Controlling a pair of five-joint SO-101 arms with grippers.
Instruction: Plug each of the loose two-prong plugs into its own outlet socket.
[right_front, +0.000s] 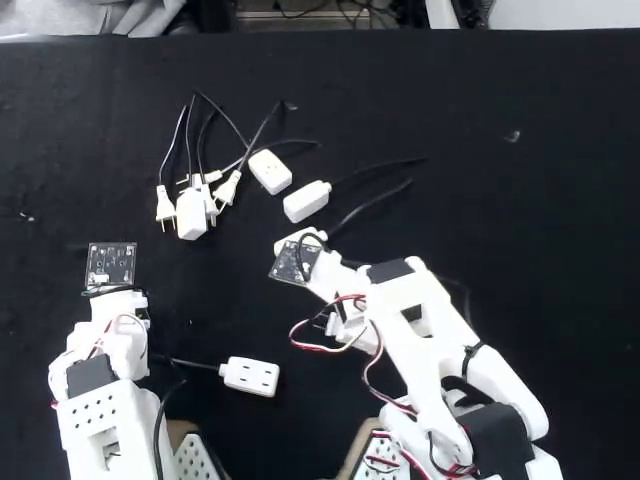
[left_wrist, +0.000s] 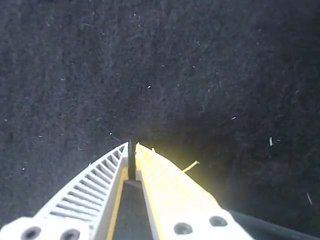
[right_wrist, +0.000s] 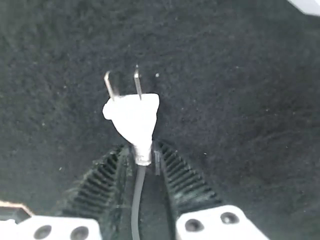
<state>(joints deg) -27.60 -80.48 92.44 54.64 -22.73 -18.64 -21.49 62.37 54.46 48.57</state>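
Holds a white two-prong plug (right_wrist: 132, 115) by its neck in the right gripper (right_wrist: 142, 150), closed snugly at mid-table, leaving both prongs bare and pointing ahead, likely for insertion. Rests the left gripper (left_wrist: 132, 147), tips pinched together, over the black cloth (left_wrist: 200, 75) at near left, apparently out of the way. Finds an outlet socket (right_front: 250, 376) at near centre, more sockets (right_front: 307, 200) and loose plugs (right_front: 163, 205) clustered farther back.

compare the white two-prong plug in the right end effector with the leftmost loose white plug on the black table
The white two-prong plug is clamped at its neck by the right end effector; the leftmost loose white plug lies ungripped on the black table. The held plug sits apart from the rest; the leftmost one lies beside a white rectangular block and other plugs. Both are white, two-pronged, on black cords.
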